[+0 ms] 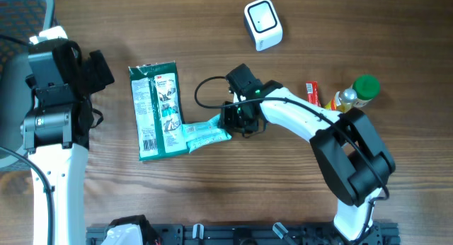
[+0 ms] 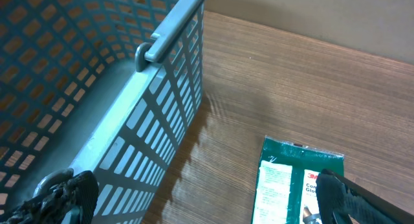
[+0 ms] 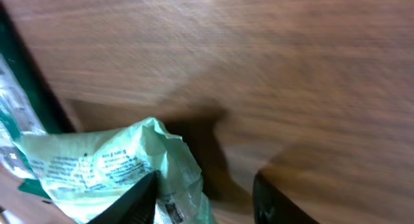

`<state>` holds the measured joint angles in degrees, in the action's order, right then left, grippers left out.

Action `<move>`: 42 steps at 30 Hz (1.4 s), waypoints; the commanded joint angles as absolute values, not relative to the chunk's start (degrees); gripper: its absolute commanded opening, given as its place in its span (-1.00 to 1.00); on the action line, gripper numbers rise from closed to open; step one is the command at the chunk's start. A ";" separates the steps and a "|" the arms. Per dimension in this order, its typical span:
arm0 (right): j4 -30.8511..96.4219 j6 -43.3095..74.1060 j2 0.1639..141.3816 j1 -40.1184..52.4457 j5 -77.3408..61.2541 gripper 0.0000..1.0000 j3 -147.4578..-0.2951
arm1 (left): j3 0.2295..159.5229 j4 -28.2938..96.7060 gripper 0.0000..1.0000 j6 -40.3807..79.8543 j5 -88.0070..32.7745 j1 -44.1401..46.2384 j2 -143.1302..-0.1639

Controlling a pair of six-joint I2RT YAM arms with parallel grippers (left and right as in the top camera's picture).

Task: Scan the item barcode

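Right claw: standing released, jaws apart and clamping nothing, one finger brushing the crumpled edge of the pale-green packet, with bare wood showing across to the other finger. Finding that packet lying flat just left of centre in the overhead frame, its far end touching or overlapping the lower-right corner of the dark-green 3M pack. Judging the main risk as a bad pinch: closing on so thin and wrinkled a film is likely to mean catching only a fold, then slipping or crumpling the print so that no code reads. Possibly dragging the 3M pack along too, given that contact. Not seeing clearly which face is carrying the barcode, so risking presenting the wrong side. Facing a long carry as well, the scanner sitting well apart in the upper middle of the frame. Swinging the arm there could mean clipping the green-capped bottle beside its elbow at right. Left claw: gaping wide beside the basket at far left, offering no support.
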<state>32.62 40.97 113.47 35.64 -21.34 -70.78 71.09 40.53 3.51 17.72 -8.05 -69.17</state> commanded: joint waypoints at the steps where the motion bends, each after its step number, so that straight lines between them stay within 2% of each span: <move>1: 34.39 39.35 105.91 35.94 -15.94 0.03 -70.08 | 71.33 40.40 1.00 3.40 17.43 -8.38 -69.17; 3: 34.41 37.32 102.28 35.92 -13.63 0.06 -70.06 | 71.33 40.38 1.00 3.42 17.43 -8.38 -69.17; 5: 34.35 37.19 100.31 35.92 -11.29 0.29 -70.08 | 71.33 40.40 1.00 3.40 17.43 -8.38 -69.17; 7: 34.35 35.29 100.18 35.92 -10.48 0.96 -70.06 | 71.33 40.40 1.00 3.40 17.43 -8.38 -69.17; 8: 34.37 34.24 100.31 35.92 -8.99 0.99 -70.06 | 71.33 40.40 1.00 3.42 17.43 -8.38 -69.17; 11: 34.63 32.21 100.33 35.92 -7.60 1.00 -70.06 | 71.33 40.40 1.00 3.42 17.43 -8.38 -69.17; 17: 34.81 19.29 100.40 35.92 -7.57 0.98 -70.06 | 71.33 40.40 1.00 3.42 17.43 -8.38 -69.17; 21: 34.81 17.19 101.82 35.92 -7.22 0.91 -70.02 | 71.33 40.40 1.00 3.42 17.43 -8.38 -69.17; 23: 34.68 17.12 102.78 35.92 -8.84 0.75 -70.00 | 71.33 40.40 1.00 3.42 17.43 -8.38 -69.17; 28: 31.83 18.11 106.34 36.23 -19.84 0.57 -69.80 | 71.33 40.40 1.00 3.40 17.43 -8.38 -69.17; 35: 31.77 20.14 111.48 38.28 -20.88 0.52 -69.73 | 71.33 40.40 1.00 3.40 17.43 -8.38 -69.17; 42: 30.28 22.98 114.19 40.23 -21.04 0.36 -69.65 | 71.33 40.40 1.00 3.40 17.43 -8.38 -69.17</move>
